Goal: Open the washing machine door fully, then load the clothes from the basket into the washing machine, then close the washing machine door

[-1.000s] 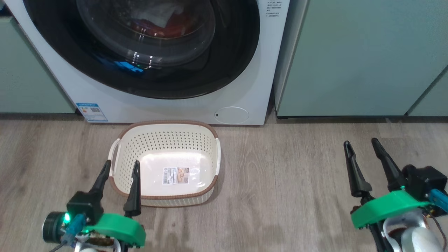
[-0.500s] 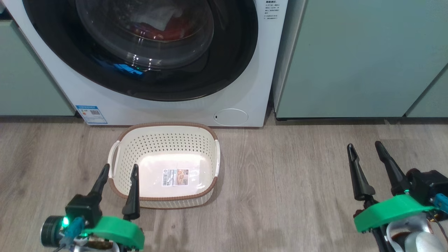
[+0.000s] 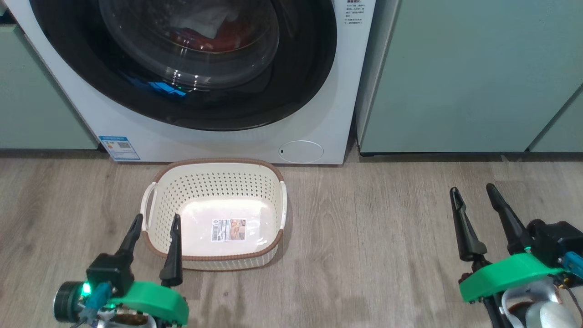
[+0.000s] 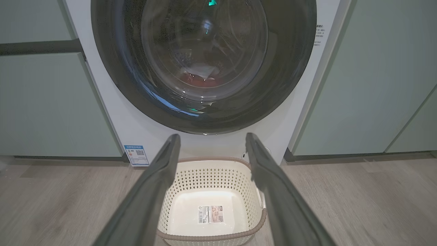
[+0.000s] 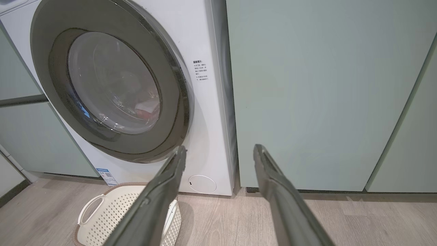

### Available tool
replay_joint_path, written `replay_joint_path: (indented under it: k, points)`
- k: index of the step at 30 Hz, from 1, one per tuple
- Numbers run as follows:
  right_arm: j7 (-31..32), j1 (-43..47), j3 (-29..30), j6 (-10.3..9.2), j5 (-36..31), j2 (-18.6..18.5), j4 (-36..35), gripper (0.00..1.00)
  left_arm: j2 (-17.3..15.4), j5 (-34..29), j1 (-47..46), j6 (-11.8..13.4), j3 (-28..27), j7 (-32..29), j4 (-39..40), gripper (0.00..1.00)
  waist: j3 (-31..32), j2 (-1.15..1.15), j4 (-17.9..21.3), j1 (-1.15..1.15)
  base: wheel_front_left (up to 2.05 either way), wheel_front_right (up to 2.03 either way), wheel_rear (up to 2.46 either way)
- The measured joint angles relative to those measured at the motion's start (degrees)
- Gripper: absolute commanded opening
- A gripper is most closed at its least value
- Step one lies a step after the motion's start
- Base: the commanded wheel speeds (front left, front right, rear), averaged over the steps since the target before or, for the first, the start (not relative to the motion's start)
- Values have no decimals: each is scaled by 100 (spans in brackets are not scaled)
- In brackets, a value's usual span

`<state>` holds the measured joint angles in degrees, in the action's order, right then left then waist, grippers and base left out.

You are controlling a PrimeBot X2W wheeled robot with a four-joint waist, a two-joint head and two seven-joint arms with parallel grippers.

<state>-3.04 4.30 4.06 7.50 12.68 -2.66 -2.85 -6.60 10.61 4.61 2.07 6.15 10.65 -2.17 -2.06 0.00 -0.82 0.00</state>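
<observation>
Barely shifted since a second ago. Left gripper (image 3: 157,217) spread wide, holding nothing, tips at near-left rim of basket (image 3: 218,161). Right gripper (image 3: 471,187) likewise, well right of it. Clothes (image 3: 227,38) behind closed washing machine door (image 3: 309,68).

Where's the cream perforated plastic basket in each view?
Head view: cream perforated plastic basket lower centre-left, on the wood-look floor before the white front-loading washing machine.
Left wrist view: basket bottom centre, between the fingers of the left pincer.
Right wrist view: basket bottom-left corner, partly behind one finger of the right pincer.
Shared landmark: small blue rectangular sticker low on the machine's front, up-left of the basket's centre in each view.
</observation>
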Motion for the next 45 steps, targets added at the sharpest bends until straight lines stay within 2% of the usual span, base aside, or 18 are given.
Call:
replay_joint_path:
  k: [19,20,24,45]
  points:
    - [-7,-2,-36,0,100,0,12,100,-37,60,-2,73,91,0,-60,100,12,0,-19,0,0,0,0]
    - [-7,-1,-42,0,100,0,25,0,-35,59,-1,69,97,0,-74,0,11,0,-20,0,0,0,0]
    - [-4,71,-66,1,156,4,312,0,14,121,120,60,119,-8,-343,0,14,0,-18,0,0,0,0]
    - [55,89,-69,0,1462,3,560,0,63,1424,86,-91,-36,-271,-499,0,43,0,-2,0,0,0,0]
